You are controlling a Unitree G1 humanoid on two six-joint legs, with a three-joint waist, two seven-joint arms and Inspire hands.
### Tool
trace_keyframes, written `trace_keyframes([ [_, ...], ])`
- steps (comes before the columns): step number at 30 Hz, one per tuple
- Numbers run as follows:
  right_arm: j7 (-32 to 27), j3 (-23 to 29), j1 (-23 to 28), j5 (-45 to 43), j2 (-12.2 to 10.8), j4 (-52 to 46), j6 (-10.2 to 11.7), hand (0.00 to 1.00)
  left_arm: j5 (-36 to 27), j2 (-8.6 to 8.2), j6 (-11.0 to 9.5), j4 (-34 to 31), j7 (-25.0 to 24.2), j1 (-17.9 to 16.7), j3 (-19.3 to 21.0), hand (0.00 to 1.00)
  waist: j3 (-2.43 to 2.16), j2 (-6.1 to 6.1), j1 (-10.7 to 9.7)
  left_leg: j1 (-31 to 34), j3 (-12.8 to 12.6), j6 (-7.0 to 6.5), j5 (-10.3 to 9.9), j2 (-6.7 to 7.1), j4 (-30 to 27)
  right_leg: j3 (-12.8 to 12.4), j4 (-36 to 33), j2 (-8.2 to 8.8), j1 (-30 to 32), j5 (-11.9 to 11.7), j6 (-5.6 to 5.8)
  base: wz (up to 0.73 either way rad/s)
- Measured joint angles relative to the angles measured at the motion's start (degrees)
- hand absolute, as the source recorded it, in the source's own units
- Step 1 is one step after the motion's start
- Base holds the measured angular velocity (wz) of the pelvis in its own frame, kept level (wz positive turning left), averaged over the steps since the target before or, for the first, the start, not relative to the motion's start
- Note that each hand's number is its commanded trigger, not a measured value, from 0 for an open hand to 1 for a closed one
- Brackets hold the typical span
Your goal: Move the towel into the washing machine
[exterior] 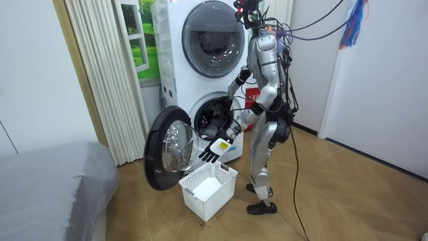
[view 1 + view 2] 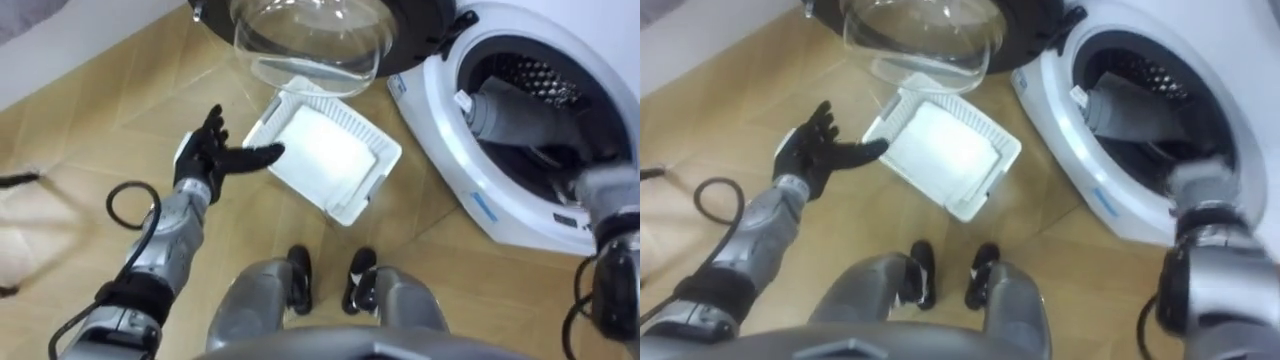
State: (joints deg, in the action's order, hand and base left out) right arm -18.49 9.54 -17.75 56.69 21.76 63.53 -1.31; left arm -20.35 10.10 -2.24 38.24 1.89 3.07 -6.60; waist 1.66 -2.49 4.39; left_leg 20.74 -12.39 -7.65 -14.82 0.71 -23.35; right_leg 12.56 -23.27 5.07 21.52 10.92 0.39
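Note:
A grey towel (image 2: 520,115) lies rolled in the mouth of the washing machine's drum (image 2: 600,80), with a white tag on its near end. My right arm reaches in from the lower right. My right hand (image 2: 598,190) is at the drum's lower rim beside the towel, and its grip is hidden. My left hand (image 2: 205,155) hovers open over the floor, fingers spread, just left of a white basket (image 2: 392,157). That basket is empty.
The washer's round glass door (image 2: 310,40) stands swung open above the basket. I stand close before the white washing machine (image 1: 200,100), which has a second machine (image 1: 210,37) stacked on it. A grey bed (image 1: 47,187) and a curtain (image 1: 100,73) are at the room view's left.

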Motion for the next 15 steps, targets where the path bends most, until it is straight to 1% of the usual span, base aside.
trace_keyframes([
  [1,0.5,-0.6,1.2,-3.5,-0.1,-0.3,0.0,0.00,0.6,0.17,-0.1,0.0,0.1,-0.8,0.4,0.00,-0.02,0.02,0.2,-0.8,-0.1,0.16,0.1,0.00,0.6,0.0,0.6,-0.10,-0.7,-0.2,0.00,-0.13],
  [2,1.5,-2.1,3.6,-9.6,-0.1,-0.5,0.2,0.00,1.3,0.63,-0.3,0.0,0.1,-2.9,1.3,0.00,-0.32,0.00,0.2,-2.2,-0.4,0.30,0.2,-0.02,1.3,0.1,1.6,-0.26,-2.1,-0.2,-0.02,-0.16],
  [3,2.2,-3.5,5.5,-13.8,0.0,-0.5,0.6,0.00,1.7,1.40,-0.3,0.1,0.4,-4.6,1.4,0.00,-0.52,-0.04,0.1,-3.6,-0.6,0.38,0.2,-0.02,2.0,0.2,2.2,-0.34,-3.3,-0.2,-0.01,-0.14],
  [4,2.7,-4.4,6.3,-16.0,0.0,-0.5,0.9,0.00,2.2,1.82,-0.3,0.2,0.4,-5.4,1.4,0.00,-0.60,-0.14,0.0,-4.2,-0.6,0.47,0.3,-0.02,2.2,0.1,2.5,-0.41,-4.0,-0.2,-0.01,-0.13],
  [5,3.7,-5.7,8.1,-20.1,0.0,-0.5,1.6,0.00,3.5,2.23,-0.8,1.6,0.4,-6.7,1.8,0.00,-0.90,-0.20,0.2,-5.6,-0.6,0.58,0.4,-0.01,3.1,-0.2,3.4,-0.71,-5.3,-0.3,0.00,-0.09],
  [6,4.6,-6.2,10.0,-23.4,-0.1,-0.7,2.3,0.00,5.2,2.23,-0.9,3.1,0.8,-7.3,2.6,0.00,-1.24,-0.29,0.1,-7.2,-0.5,0.74,0.5,0.00,4.2,-0.3,4.8,-0.99,-7.0,-0.4,0.07,-0.05],
  [8,5.6,-6.2,12.7,-27.0,-0.3,-0.8,3.2,0.00,7.0,2.23,-1.1,5.3,1.2,-8.5,3.6,0.00,-1.42,-0.35,0.0,-9.7,-0.5,1.07,0.6,0.01,5.8,0.0,7.1,-1.37,-9.8,-0.7,0.17,0.00],
  [10,6.3,-6.1,15.2,-29.9,-1.2,-1.1,4.4,0.00,7.7,2.24,-1.2,6.9,1.7,-10.3,5.1,0.00,-1.55,-0.44,-0.5,-12.5,-0.5,1.39,0.8,0.01,7.3,0.1,9.4,-1.88,-13.0,-1.2,0.19,0.00],
  [12,7.1,-6.1,17.5,-30.6,-2.8,-1.2,5.1,0.00,7.7,2.21,-1.5,8.4,2.7,-12.7,6.6,0.00,-1.61,-0.44,-1.1,-15.8,-0.1,1.55,0.9,0.00,8.4,0.2,10.9,-2.27,-16.6,-1.3,0.16,0.00],
  [13,7.2,-6.1,18.0,-30.9,-3.2,-1.0,5.3,0.00,7.7,2.17,-1.6,8.8,3.0,-13.1,6.7,0.00,-1.62,-0.39,-1.2,-16.4,0.0,1.62,0.9,0.00,8.7,0.2,11.2,-2.33,-17.3,-1.3,0.16,0.05],
  [14,7.6,-6.1,19.5,-32.8,-4.2,-0.5,5.8,0.00,8.1,1.97,-1.6,9.0,3.0,-13.9,7.2,0.00,-1.57,-0.25,-2.0,-17.8,0.2,1.90,0.7,-0.03,9.1,0.2,12.0,-2.58,-18.8,-1.3,0.16,0.07],
  [15,7.8,-6.1,20.6,-34.9,-5.3,-0.5,6.3,0.00,10.2,1.83,-1.9,9.0,3.4,-15.0,7.5,0.00,-1.58,-0.07,-2.2,-19.2,0.4,2.19,0.7,-0.06,10.1,0.2,12.6,-2.80,-19.7,-1.3,0.16,0.07],
])
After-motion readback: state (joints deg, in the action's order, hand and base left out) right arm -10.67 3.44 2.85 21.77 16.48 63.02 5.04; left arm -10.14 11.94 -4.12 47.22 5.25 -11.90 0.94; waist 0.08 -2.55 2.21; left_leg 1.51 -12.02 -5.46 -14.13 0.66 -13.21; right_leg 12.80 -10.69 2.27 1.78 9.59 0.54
